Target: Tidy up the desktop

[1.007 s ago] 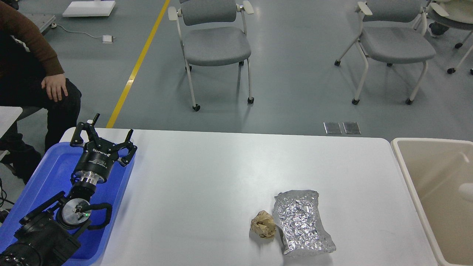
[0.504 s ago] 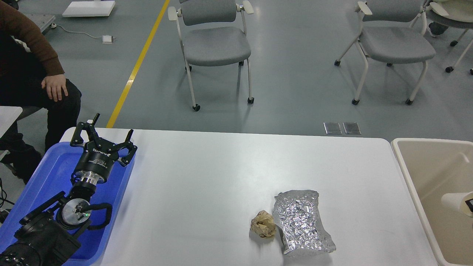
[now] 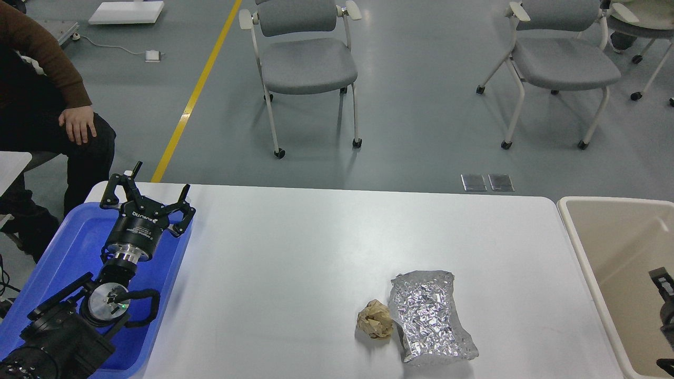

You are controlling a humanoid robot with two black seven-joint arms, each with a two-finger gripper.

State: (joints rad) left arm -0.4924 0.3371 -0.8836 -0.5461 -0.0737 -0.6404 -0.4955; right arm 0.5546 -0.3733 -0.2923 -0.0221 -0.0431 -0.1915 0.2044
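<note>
Table: wide white top, filling the lower centre.
Left on it: crumpled paper ball touching foil bag, at 5 o'clock.
Left claw: spread open, empty, over blue tray.
Right claw: partly visible above beige tub; state unclear.
Progress: judged unfinished.

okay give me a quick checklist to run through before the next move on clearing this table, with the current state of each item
1. Left tool open and holding nothing: ok.
2. Right tool state: cannot tell, only a dark part shows at the frame edge over the beige tub.
3. Foil bag on the desktop, unobstructed: ok.
4. Crumpled paper ball beside the bag's left edge, touching or nearly so: cannot tell which.
5. Blue tray free under the left arm: ok.
6. Seated person apart from the table: ok.
</note>
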